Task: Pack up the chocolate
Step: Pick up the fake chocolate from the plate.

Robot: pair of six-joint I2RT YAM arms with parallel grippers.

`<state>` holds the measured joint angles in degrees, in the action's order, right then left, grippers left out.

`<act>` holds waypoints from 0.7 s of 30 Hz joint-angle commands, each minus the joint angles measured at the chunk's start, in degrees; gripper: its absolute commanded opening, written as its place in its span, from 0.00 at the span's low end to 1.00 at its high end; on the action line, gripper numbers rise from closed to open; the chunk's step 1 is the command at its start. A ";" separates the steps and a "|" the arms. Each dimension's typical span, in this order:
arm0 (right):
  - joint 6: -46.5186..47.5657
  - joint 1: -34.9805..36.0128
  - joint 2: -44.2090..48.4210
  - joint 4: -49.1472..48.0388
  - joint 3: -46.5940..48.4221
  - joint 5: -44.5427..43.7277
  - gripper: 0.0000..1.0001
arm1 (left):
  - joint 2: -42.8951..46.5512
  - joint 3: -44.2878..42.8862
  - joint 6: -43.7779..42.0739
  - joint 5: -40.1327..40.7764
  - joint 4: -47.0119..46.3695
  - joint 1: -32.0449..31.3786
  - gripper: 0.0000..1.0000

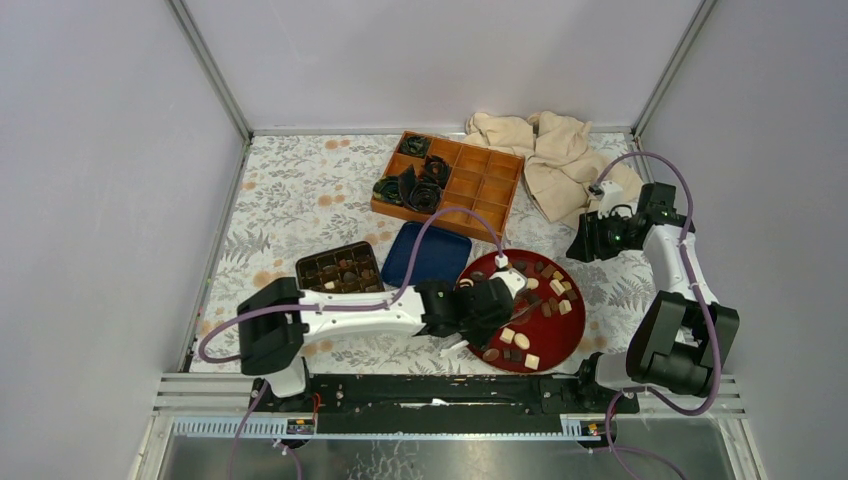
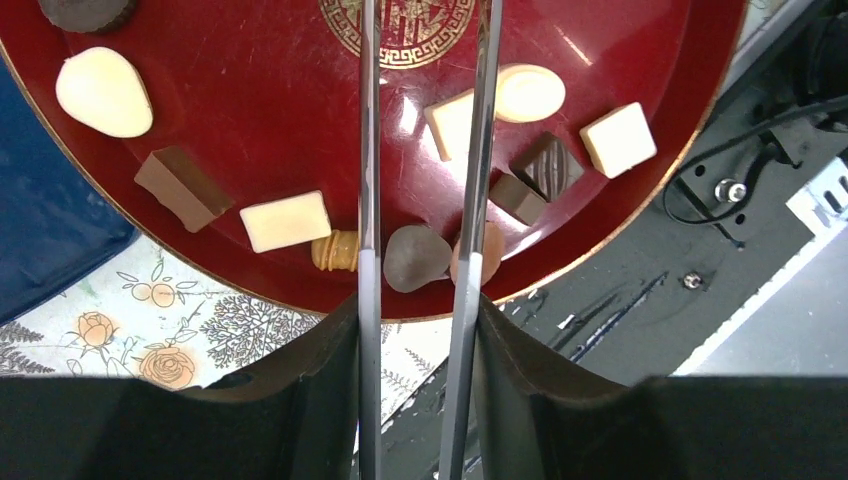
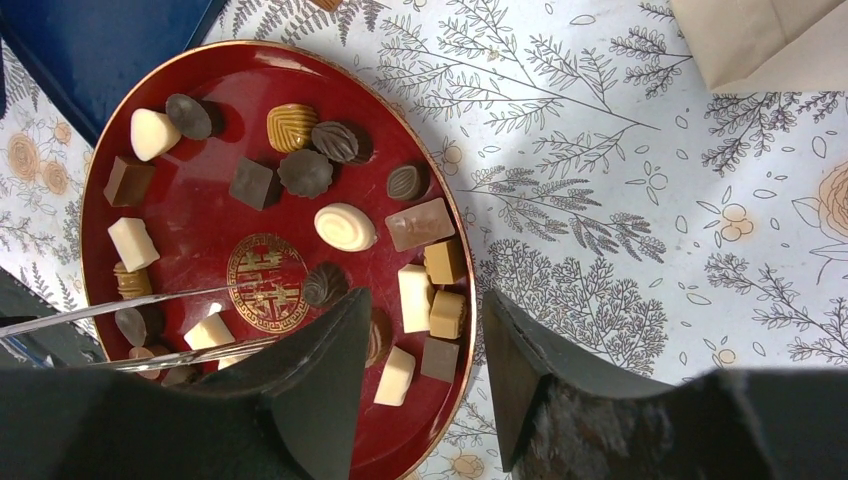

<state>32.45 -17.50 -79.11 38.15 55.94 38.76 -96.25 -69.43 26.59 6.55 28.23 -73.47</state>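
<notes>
OK, left gripper (image 2: 415,308) is part open. Its two long metal blades (image 2: 368,150) straddle one dark rounded piece (image 2: 415,258) at the rim of the red plate (image 2: 250,120); contact can't be told. The chocolate (image 3: 345,227) lies scattered across that plate. Right gripper (image 3: 422,310) is half open, empty, above the counter (image 3: 620,200) near the plate.

From my seat the red plate (image 2: 250,110) looks like glossy lacquer, throwing glare. The chocolate (image 2: 286,220) is smooth, some pieces ribbed. My left pincer (image 2: 425,150) has thin fingers (image 2: 368,150) like polished metal. The desk (image 3: 620,130) cover looks like matt printed cloth; the beige cloth (image 1: 555,165) is crumpled and soft.
</notes>
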 commanded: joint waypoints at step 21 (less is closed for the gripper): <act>1.73 -2.44 3.07 1.44 -0.40 5.42 0.53 | -11.20 -13.00 -2.69 2.69 6.54 2.43 0.48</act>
<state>33.12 -19.46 -77.95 38.39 55.42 41.71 -105.84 -79.50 24.67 8.19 34.15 -71.81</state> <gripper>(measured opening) 0.533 0.480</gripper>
